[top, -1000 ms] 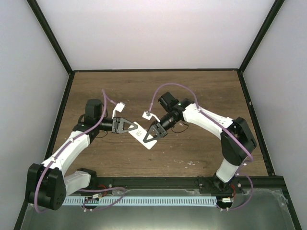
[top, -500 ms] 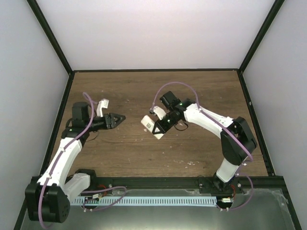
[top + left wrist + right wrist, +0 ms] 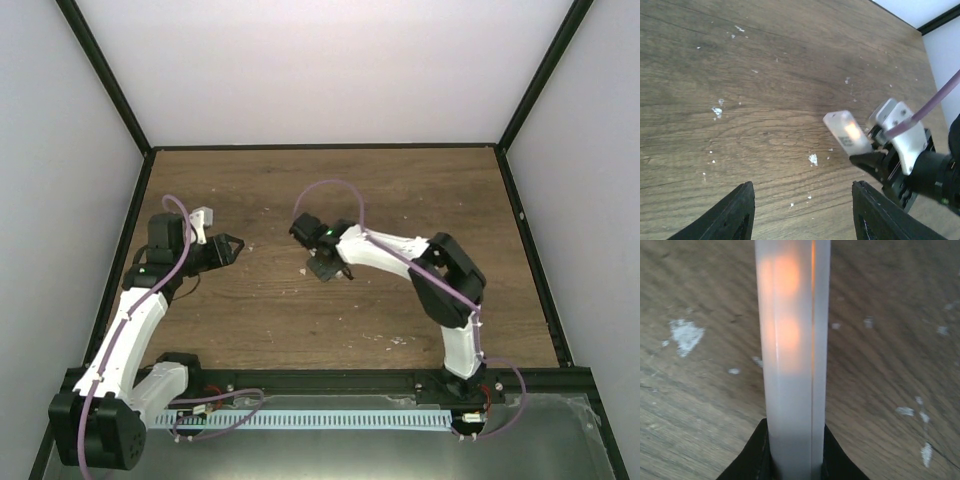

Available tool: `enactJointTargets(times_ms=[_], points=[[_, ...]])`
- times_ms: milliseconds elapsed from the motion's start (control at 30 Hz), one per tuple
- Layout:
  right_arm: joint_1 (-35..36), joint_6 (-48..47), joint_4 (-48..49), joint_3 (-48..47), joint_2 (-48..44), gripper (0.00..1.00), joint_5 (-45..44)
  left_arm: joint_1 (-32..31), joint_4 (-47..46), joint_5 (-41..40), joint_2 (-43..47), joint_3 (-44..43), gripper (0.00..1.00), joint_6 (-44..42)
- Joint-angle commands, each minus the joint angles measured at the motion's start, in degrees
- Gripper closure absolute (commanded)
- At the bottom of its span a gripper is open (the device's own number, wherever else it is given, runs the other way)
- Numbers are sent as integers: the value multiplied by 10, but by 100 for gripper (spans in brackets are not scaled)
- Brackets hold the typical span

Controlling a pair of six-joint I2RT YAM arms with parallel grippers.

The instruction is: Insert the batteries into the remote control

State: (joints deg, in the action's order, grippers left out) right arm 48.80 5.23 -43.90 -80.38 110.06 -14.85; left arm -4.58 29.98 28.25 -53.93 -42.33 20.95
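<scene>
Currently right pincer (image 3: 792, 452) clamps the lower end of the remote control (image 3: 792, 355), held edge-on above the counter (image 3: 690, 390). Orange glow through shell: likely the batteries (image 3: 788, 305). Left pincer (image 3: 805, 215) is half open, empty. Risk: a narrow end-grip could let it pivot or slip.

No text, brand or number can be read anywhere; the remote control (image 3: 847, 134) carries a small dark-printed label (image 3: 841, 136) in the left wrist view, too blurred to make out.
</scene>
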Motion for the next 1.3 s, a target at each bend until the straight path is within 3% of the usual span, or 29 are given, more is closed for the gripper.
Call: enactJointTargets(times_ms=[0, 267, 567, 1133, 1267], points=[[36, 5, -7, -31, 22, 99, -69, 2, 22, -32, 6, -16, 45, -4], [54, 10, -5, -28, 49, 99, -75, 2, 25, -34, 4, -14, 46, -6], [68, 7, 11, -13, 72, 89, -80, 2, 28, -30, -3, -13, 46, -10], [82, 2, 14, -16, 43, 53, -47, 2, 15, -7, 0, -17, 47, -2], [82, -11, 32, -1, 1, 39, -17, 2, 10, 6, 3, -22, 46, 3]])
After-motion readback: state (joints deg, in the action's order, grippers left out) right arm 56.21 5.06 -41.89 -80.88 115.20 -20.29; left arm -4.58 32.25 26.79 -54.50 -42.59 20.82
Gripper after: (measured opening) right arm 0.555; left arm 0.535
